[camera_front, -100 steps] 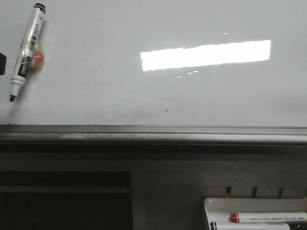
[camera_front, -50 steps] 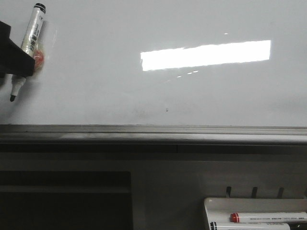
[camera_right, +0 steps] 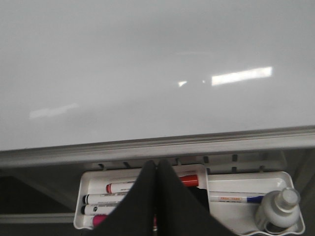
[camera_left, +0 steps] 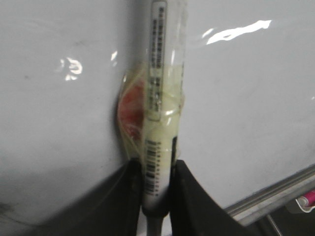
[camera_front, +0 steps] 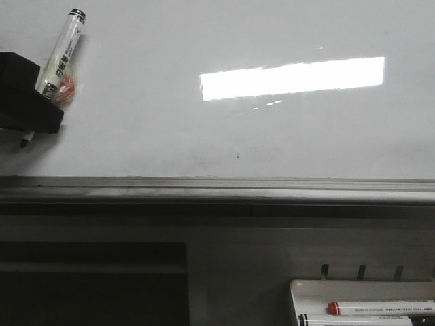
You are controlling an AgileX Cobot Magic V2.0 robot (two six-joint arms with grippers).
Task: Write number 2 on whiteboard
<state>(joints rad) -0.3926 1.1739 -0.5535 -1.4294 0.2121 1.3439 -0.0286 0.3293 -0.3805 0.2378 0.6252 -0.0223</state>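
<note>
The whiteboard [camera_front: 170, 129] fills the front view, glossy white with a grey rim [camera_front: 217, 187] along its near edge. No number 2 shows on it; only a small dark speck [camera_front: 237, 156]. My left gripper [camera_front: 30, 112] at the far left is shut on a white marker [camera_front: 60, 56] with a black end cap and a taped red lump. Its dark tip [camera_front: 24, 142] pokes out below the gripper. In the left wrist view the fingers [camera_left: 123, 206] clamp the marker [camera_left: 160, 123] against the board [camera_left: 246, 108]. My right gripper [camera_right: 157, 169] is shut and empty over the tray.
A white marker tray [camera_front: 306, 288] hangs below the board at the lower right, holding a red-capped marker [camera_front: 380, 308]. In the right wrist view the tray [camera_right: 246, 178] holds several markers and a small white bottle [camera_right: 278, 209]. A dark recess [camera_front: 92, 282] lies at the lower left.
My left gripper came in from the left edge and closed on the marker. The marker has shifted to the right, tilting more.
</note>
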